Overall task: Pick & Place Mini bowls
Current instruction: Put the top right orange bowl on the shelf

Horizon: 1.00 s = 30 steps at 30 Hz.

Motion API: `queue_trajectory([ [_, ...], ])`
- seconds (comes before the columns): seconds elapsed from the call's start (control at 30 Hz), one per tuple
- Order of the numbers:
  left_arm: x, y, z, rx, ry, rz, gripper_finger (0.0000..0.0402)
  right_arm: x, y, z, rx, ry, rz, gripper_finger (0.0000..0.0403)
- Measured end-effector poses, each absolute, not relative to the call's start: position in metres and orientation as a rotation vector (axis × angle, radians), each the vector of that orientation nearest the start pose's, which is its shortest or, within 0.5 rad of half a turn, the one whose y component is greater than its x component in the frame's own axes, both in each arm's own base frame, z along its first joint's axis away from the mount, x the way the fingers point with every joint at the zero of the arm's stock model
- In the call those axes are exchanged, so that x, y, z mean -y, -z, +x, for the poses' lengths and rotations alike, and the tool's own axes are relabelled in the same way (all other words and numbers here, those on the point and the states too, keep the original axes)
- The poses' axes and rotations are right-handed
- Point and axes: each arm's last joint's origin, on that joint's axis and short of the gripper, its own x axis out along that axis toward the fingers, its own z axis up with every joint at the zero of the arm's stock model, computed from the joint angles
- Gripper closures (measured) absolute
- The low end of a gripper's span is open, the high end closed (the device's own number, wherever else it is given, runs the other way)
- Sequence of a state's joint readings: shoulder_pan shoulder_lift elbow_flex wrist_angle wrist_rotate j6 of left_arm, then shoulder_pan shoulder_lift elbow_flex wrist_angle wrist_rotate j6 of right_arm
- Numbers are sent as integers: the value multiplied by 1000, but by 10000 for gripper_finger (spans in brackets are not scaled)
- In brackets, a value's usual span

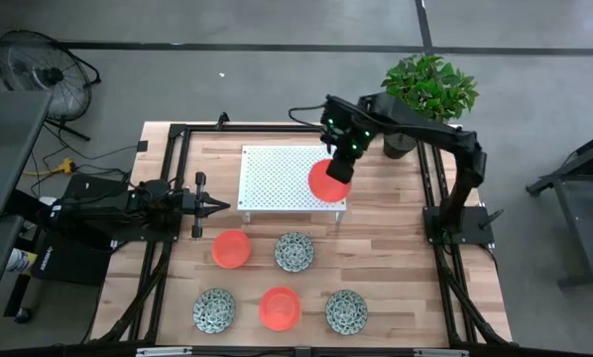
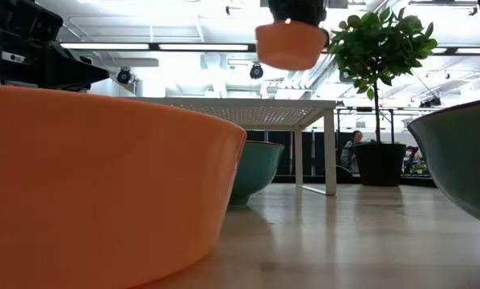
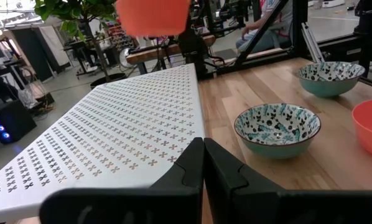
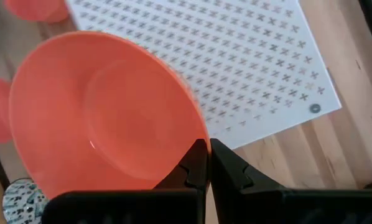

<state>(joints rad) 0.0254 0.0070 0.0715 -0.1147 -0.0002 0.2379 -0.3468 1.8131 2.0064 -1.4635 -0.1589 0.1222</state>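
My right gripper [image 1: 342,159] is shut on a plain orange-red mini bowl [image 1: 326,182] and holds it in the air over the right end of the white perforated stand [image 1: 277,177]. The low view shows this bowl [image 2: 288,44] well above the stand top [image 2: 248,107]. Five other mini bowls sit on their bases on the wood nearer me: orange [image 1: 231,248], speckled green [image 1: 295,251], speckled green [image 1: 214,309], orange [image 1: 279,307], speckled green [image 1: 345,311]. My left gripper [image 1: 212,205] is shut and waits left of the stand. My right gripper [image 4: 208,163] pinches the orange bowl's rim [image 4: 195,134] at one spot, one finger inside the bowl and one outside. The fingers come from above, pointing down. The bowl hangs below them, lifted clear of the stand, mouth upward and roughly level.
A potted plant [image 1: 427,89] stands at the far right corner, behind my right arm. The stand rests on thin legs [image 2: 330,156] with room underneath. Black frame rails [image 1: 168,198] run along the table's left and right sides. A fan [image 1: 39,69] stands on the floor, off the table.
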Motion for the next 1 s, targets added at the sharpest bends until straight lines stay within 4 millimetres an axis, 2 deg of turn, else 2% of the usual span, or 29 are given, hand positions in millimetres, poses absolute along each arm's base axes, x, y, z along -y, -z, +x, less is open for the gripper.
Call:
queue_trajectory([
  [0.17,-2,-176,93,-53,-20,237,401,136,-356,328,-1265,256,457,403],
  [0.4,-2,-176,93,-53,-20,237,401,156,-344,332,-1266,280,489,403],
  [0.63,-2,-176,93,-53,-19,237,401,165,-334,335,-1284,297,522,403],
  [1.0,-2,-176,93,-53,-20,238,401,166,-330,338,-1275,315,535,403],
])
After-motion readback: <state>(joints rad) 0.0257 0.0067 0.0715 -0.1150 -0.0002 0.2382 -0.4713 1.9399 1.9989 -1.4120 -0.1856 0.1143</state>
